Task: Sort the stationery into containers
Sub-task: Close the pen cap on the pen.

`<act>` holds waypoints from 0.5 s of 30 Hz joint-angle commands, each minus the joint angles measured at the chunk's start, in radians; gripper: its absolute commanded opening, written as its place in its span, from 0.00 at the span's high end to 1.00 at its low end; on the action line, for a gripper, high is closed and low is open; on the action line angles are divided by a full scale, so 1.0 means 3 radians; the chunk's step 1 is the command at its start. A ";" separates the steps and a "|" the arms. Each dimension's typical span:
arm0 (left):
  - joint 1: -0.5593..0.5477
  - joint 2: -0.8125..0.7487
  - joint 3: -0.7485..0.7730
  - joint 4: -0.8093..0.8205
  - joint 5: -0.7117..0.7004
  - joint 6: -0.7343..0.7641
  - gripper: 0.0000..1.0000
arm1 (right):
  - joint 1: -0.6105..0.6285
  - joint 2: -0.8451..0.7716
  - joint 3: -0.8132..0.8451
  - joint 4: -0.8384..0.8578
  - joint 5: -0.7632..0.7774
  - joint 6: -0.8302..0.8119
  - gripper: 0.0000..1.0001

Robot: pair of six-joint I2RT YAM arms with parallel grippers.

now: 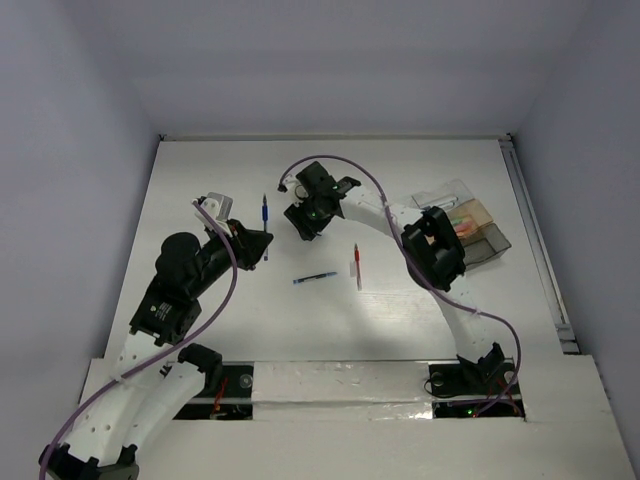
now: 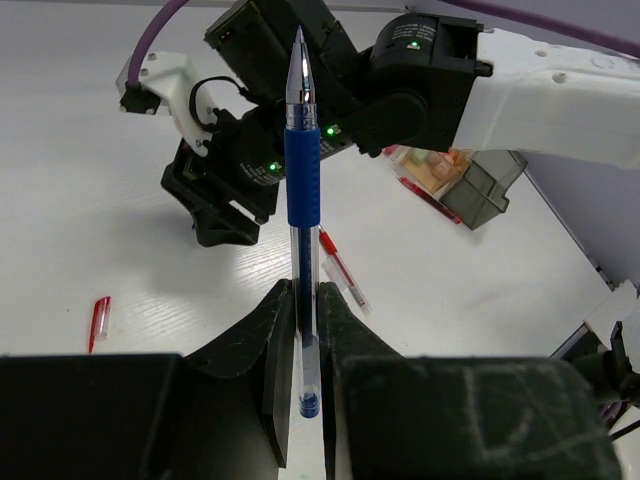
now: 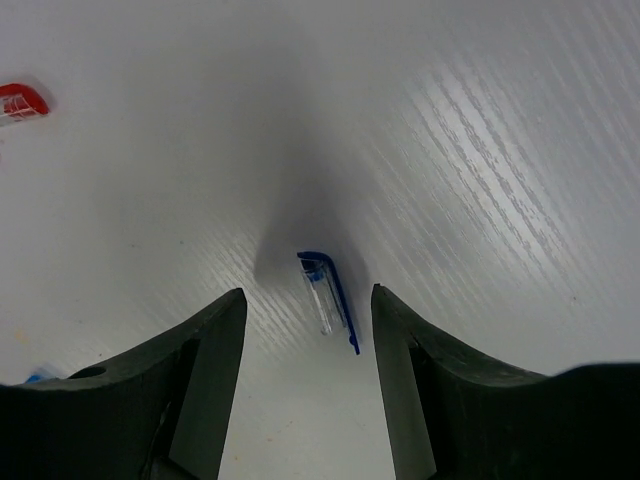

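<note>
My left gripper is shut on a blue pen, which sticks out forward with its tip away from the jaws; the top view shows the gripper and pen left of centre. My right gripper is open, low over the table, its jaws either side of a clear pen cap with a blue clip without touching it. In the top view this gripper hides the cap. A second blue pen and a red pen lie mid-table. The containers stand at the right.
A red pen cap lies on the table beneath my left gripper and shows at the right wrist view's left edge. The right arm's elbow sits beside the containers. White walls close the table's back and sides.
</note>
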 commanded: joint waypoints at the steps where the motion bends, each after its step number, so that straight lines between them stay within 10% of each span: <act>1: 0.0017 -0.0049 0.0000 0.0100 0.0021 0.0046 1.00 | 0.0065 0.0094 0.0247 -0.0143 0.0261 -0.0121 0.41; 15: 0.0017 -0.0034 0.0000 0.0100 -0.0015 0.0051 1.00 | 0.0136 0.0150 0.0038 -0.0097 0.0496 0.0052 0.82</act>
